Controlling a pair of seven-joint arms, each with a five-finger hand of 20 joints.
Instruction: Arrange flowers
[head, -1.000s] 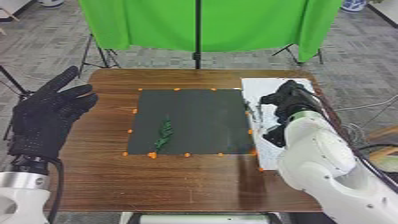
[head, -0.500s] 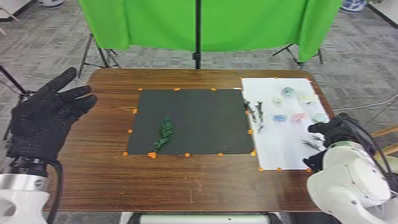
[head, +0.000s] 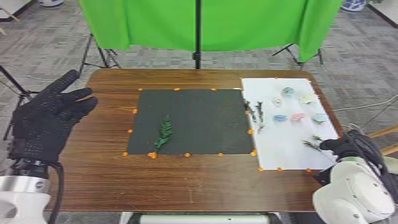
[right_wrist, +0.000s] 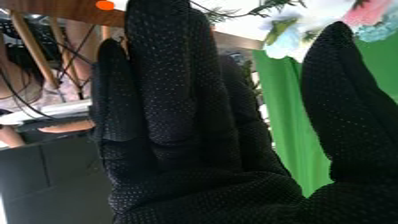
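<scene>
In the head view, my right hand (head: 349, 146) is at the lower right corner of the white sheet (head: 290, 145), beside small green sprigs (head: 311, 145). The right wrist view shows this hand (right_wrist: 204, 150) open, fingers straight and thumb apart, holding nothing; pink and pale flowers (right_wrist: 366, 12) lie beyond it. My left hand (head: 46, 117) stays open over the table's left edge. One green leafy sprig (head: 165, 134) lies on the left part of the dark mat (head: 204, 120). Pink (head: 298, 117) and blue (head: 280, 118) flower heads rest on the sheet, with thin dark stems (head: 259, 112) at its left edge.
The brown table (head: 195, 185) carries mat and sheet side by side, with orange markers (head: 187, 155) along their edges. A green cloth (head: 258, 25) on stands hangs behind the table. Wooden furniture (head: 387, 132) stands off the right side.
My right hand has moved from the sheet's left-middle part toward the robot and right, to the sheet's near right corner, uncovering flowers and sprigs. The left hand has hardly moved.
</scene>
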